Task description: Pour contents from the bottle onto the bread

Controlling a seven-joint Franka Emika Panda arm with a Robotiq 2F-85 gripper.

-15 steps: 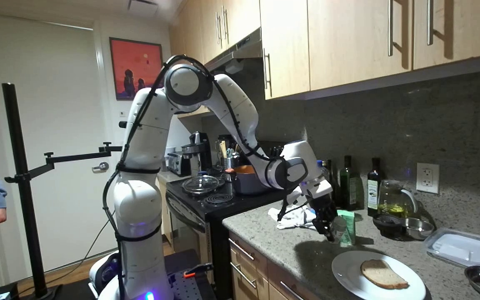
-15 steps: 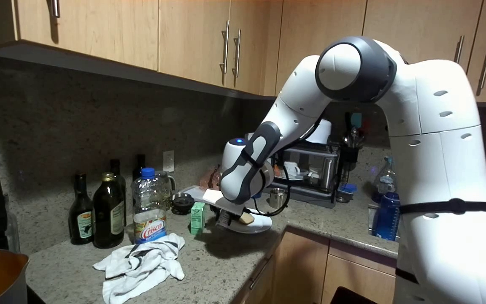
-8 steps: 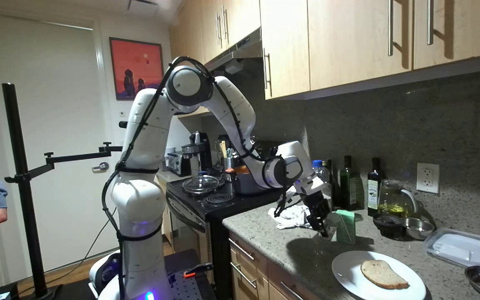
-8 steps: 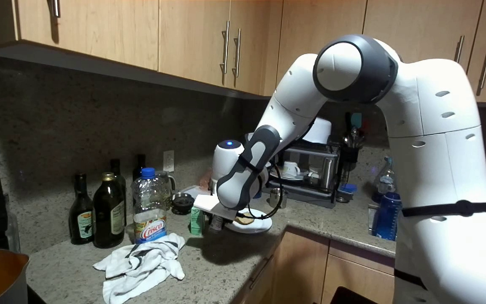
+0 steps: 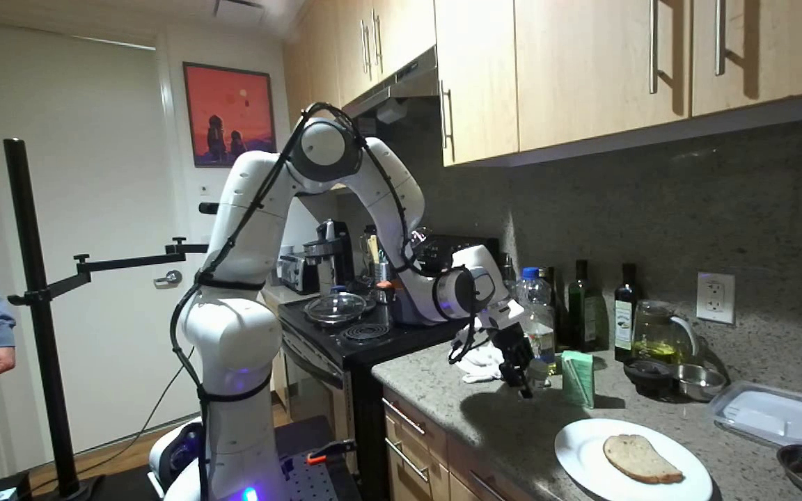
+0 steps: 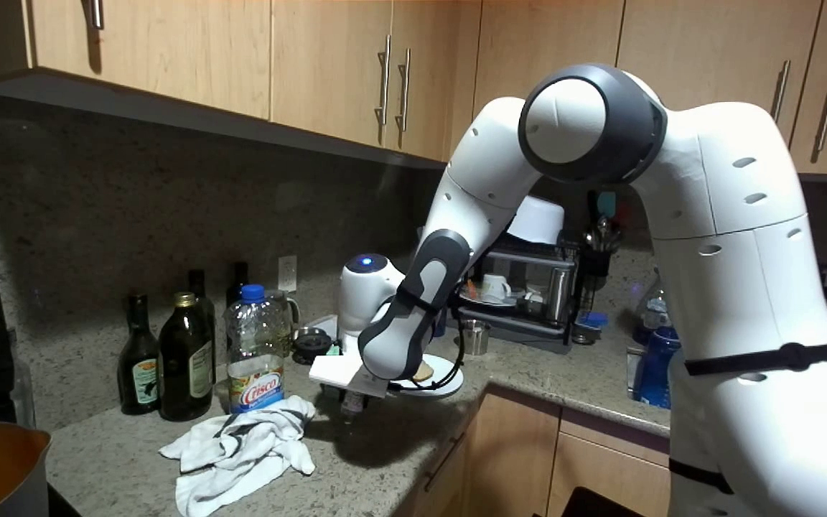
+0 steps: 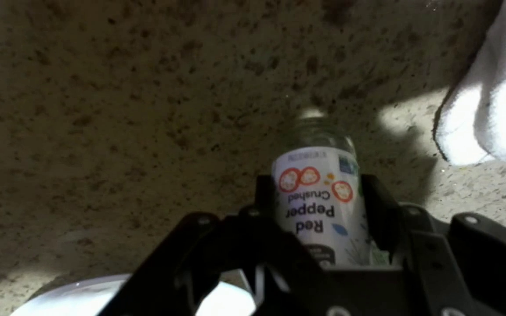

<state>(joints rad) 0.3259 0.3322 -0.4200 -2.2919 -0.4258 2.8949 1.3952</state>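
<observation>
- Leftmost of what matters here, the white cloth (image 5: 481, 365) lies bunched on the surface (image 5: 439, 393); the job needs nothing from it, so I'd keep just clear of it.
- Next along, the pincer (image 7: 316, 193) has the bottle (image 7: 321, 208) of crushed red pepper pinched from both sides, seemingly above the surface and well apart from the bread (image 5: 641, 459); the lettering reads upside down in the wrist view, so I take the bare glass end for the base; the cap end is hidden, and whether it's open I can't tell.
- Then the green box (image 5: 578, 379), near the pincer; I'd pass over it or well in front, lest it topple.
- Farthest right of these, the bread on the white plate (image 5: 580, 456); carry the bottle away from there, grip firm; bring it down onto the counter near the cloth, then let go.
</observation>
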